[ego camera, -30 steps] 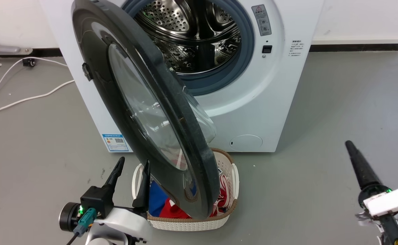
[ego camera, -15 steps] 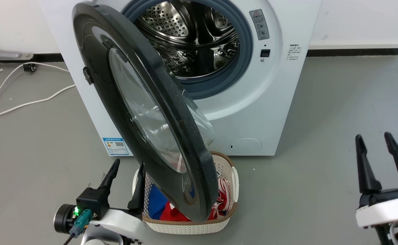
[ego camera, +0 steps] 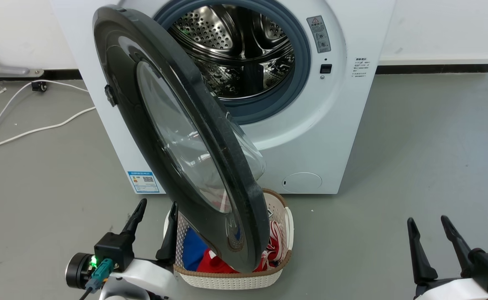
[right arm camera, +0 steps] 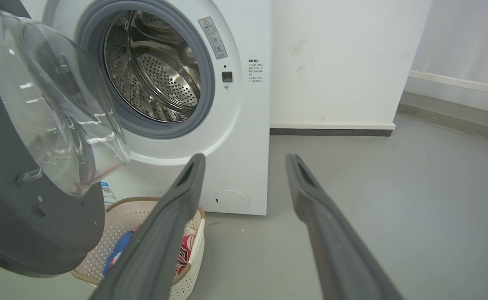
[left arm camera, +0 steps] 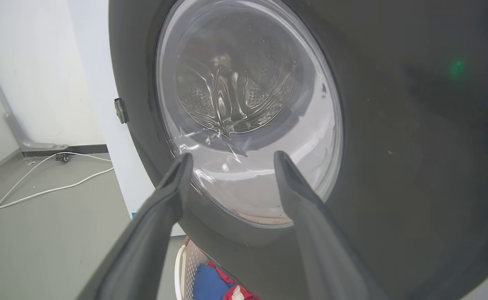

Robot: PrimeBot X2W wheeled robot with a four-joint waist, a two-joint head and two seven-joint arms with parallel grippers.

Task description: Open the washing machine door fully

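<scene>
The washing machine door [ego camera: 181, 137] stands roughly half open, hinged on the left side of the washing machine [ego camera: 310, 137] and swung out toward the robot, its lower rim hanging over a laundry basket [ego camera: 235, 280] of red and blue clothes. The left tool [ego camera: 158, 204] is released, with its fingers spread and nothing between them. It sits just beside the door's outer face, and I cannot tell whether it touches. The right tool [right arm camera: 244, 156] is also released and empty, well apart from the machine on the bare floor side. The door is not yet fully open, and the main risk is the left tool's position: it is on the side the door must swing into, so a forward push there would likely close the door, and the arm could block the swing. The rim is glossy and curved, so a finger hooked on it may slip off. The basket beneath could also snag the rim or get nudged if the clearance is small.
</scene>
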